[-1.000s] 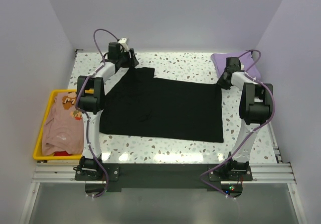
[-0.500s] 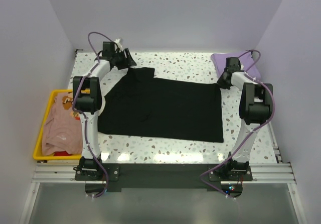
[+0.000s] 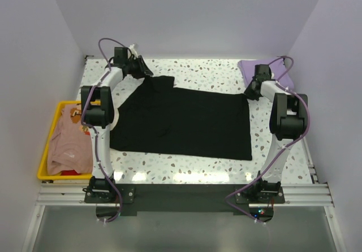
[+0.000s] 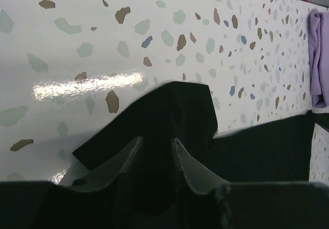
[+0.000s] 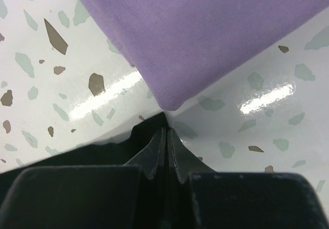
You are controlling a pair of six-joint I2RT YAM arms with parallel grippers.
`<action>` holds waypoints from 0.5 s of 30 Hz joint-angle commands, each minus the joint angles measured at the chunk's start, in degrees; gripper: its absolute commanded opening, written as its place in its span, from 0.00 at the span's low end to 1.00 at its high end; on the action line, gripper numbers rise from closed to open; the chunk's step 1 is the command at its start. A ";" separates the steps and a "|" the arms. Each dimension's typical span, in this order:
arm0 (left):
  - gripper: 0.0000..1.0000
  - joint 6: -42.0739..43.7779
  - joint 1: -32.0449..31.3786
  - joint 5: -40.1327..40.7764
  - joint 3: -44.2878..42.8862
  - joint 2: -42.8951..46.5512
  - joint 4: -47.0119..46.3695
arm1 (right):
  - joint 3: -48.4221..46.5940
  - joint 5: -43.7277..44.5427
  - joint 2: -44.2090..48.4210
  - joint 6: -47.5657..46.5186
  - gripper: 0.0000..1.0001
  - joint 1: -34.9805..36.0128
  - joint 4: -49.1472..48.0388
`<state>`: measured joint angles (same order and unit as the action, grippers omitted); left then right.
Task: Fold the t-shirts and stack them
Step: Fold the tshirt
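The black t-shirt (image 3: 186, 122) lies spread flat across the table. My left gripper (image 3: 145, 73) is at its far left sleeve (image 4: 175, 106); in the left wrist view the gripper (image 4: 156, 142) is open, its jaws a narrow gap apart over the black cloth. My right gripper (image 3: 249, 95) is at the shirt's far right corner. The right wrist view shows this gripper (image 5: 167, 131) shut on that black corner (image 5: 149, 123), just short of the lavender t-shirt (image 5: 205, 29). The lavender t-shirt (image 3: 251, 68) lies folded at the far right. The peach t-shirt (image 3: 70, 144) is in the tray.
The yellow tray (image 3: 59, 177) sits off the table's left edge. Speckled tabletop (image 4: 103, 29) lies beyond the black sleeve. Walls close in the back and both sides. The lavender t-shirt's edge (image 4: 318, 59) shows at the right of the left wrist view.
My left gripper has shifted a little left and back at the far sleeve, and the shirt's left side has moved slightly left with it. The right arm holds its place.
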<state>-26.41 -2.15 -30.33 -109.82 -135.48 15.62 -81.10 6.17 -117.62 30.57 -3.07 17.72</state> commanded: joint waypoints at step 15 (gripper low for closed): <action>0.00 2.16 0.66 -1.40 3.29 7.86 -0.15 | 3.58 -0.02 8.20 0.63 0.00 -0.09 -1.98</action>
<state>-25.36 -2.15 -30.85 -107.31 -132.46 16.25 -78.50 5.02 -114.41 30.63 -3.07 17.43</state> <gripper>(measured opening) 0.043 0.010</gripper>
